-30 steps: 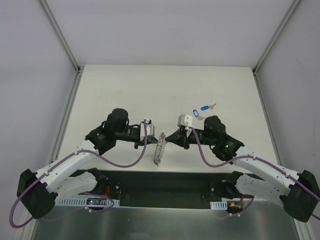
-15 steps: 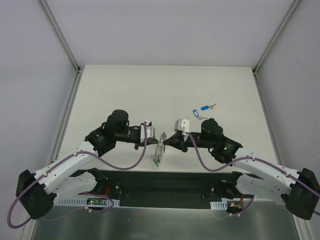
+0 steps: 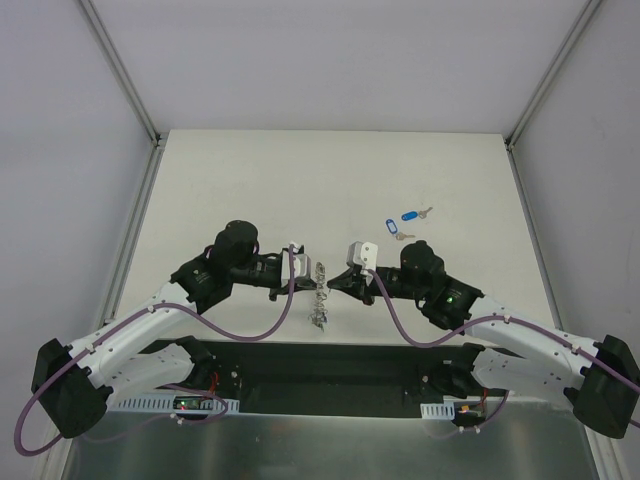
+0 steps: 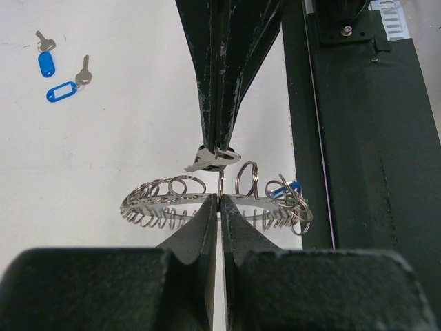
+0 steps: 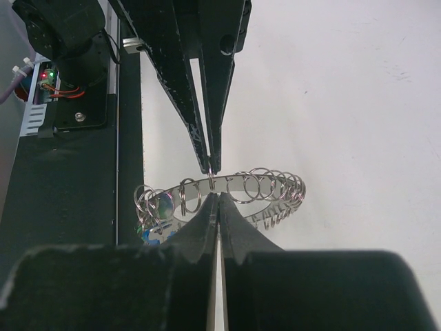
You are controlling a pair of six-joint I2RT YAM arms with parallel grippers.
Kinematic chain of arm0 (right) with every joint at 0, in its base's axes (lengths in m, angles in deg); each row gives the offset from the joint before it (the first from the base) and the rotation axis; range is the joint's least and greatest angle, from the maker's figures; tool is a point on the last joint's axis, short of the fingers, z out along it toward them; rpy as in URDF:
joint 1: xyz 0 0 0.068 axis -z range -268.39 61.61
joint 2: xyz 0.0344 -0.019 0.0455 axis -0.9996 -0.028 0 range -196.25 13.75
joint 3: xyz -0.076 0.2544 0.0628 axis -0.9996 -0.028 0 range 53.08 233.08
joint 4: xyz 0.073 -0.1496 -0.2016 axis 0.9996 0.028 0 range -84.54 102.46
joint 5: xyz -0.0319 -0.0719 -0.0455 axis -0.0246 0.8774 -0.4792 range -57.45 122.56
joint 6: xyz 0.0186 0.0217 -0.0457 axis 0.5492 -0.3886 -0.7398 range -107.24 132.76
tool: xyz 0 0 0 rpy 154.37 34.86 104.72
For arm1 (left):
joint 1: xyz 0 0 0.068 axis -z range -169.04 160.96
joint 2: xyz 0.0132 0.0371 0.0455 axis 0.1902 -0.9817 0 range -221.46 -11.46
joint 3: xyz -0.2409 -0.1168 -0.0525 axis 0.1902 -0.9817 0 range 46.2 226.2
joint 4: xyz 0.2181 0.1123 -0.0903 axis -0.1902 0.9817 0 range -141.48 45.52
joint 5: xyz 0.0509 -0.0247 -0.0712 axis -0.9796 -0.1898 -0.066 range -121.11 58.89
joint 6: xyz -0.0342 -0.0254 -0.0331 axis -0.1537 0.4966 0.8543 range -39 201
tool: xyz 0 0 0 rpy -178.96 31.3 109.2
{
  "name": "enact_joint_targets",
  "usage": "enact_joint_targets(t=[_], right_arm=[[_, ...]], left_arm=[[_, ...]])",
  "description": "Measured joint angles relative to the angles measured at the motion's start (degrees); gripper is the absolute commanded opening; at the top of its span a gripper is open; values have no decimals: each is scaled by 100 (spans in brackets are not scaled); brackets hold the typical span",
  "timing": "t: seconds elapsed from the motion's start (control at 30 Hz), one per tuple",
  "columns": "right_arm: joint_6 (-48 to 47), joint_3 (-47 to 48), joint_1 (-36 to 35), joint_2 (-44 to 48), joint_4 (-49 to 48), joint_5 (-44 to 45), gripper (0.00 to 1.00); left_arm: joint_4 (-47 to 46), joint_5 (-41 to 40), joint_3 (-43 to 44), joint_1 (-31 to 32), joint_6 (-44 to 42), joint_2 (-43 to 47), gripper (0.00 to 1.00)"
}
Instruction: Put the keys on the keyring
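The keyring (image 3: 318, 308), a grey metal loop edged with small wire rings, hangs off the table between both grippers. My left gripper (image 4: 219, 198) is shut on one small upright ring of the keyring (image 4: 162, 200). My right gripper (image 4: 220, 149) comes in from the opposite side, shut on a small silver key (image 4: 204, 162) with a dark head, held just above that ring. A blue tag (image 4: 286, 189) hangs on the keyring's near side. In the right wrist view my right gripper (image 5: 218, 196) meets the left gripper (image 5: 210, 167) at the keyring (image 5: 272, 185). Two blue-tagged keys (image 3: 403, 218) lie on the table.
The black base rail (image 3: 330, 365) runs along the table's near edge, under the hanging keyring. The two loose keys with blue tags (image 4: 47, 61) (image 4: 65, 88) lie far right of the grippers on the white table (image 3: 250, 180).
My right gripper has barely moved, its tips still next to the left gripper's at the keyring. The left arm and the two loose keys have stayed put.
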Motion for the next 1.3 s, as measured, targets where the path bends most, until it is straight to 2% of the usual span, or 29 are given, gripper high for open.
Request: enact_joint_targets(t=[1.3], right_arm=[[-4,-24,-85,11,-66,-284,1]], left_arm=[[131,199,0,37,-175,-151,0]])
